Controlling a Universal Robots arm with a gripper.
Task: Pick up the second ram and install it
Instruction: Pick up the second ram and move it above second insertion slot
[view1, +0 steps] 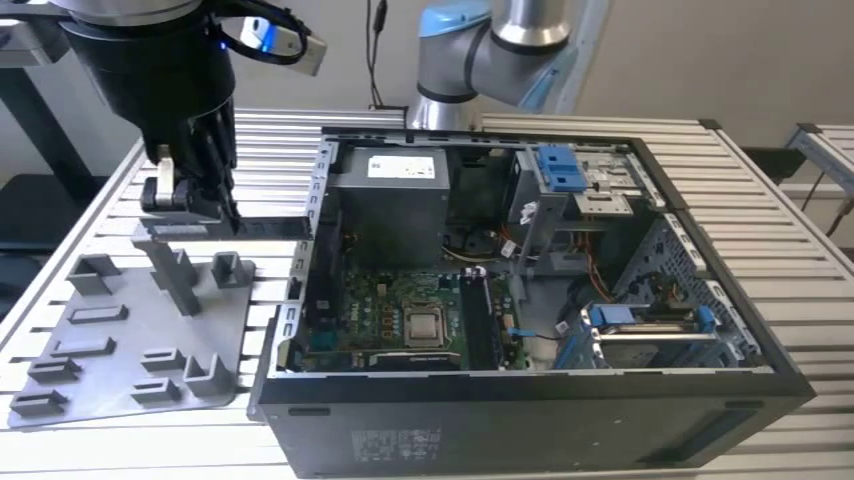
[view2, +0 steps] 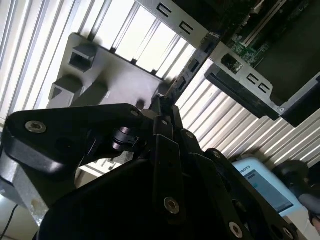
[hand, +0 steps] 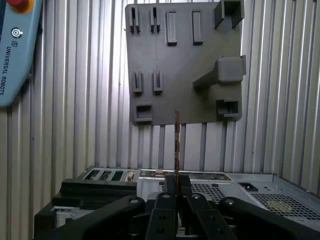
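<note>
My gripper (view1: 198, 205) hangs over the far end of the grey tray (view1: 120, 330), beside the open computer case (view1: 534, 270). It is shut on the second ram (view1: 274, 229), a thin dark strip that sticks out level from the fingers toward the case wall. In the first wrist view the ram (hand: 177, 142) shows edge-on, rising from between the closed fingers of the gripper (hand: 176, 182) with the tray (hand: 185, 75) beyond it. In the second wrist view the strip (view2: 187, 75) runs out from the gripper (view2: 162, 107) toward the case edge. The black memory slots (view1: 478, 320) lie on the motherboard inside the case.
Several grey posts and holders (view1: 174, 275) stand up from the tray below the gripper. The case's metal side wall (view1: 318, 200) stands between the gripper and the motherboard. A teach pendant (hand: 15, 50) lies on the slatted table. A second arm's base (view1: 467, 60) stands behind the case.
</note>
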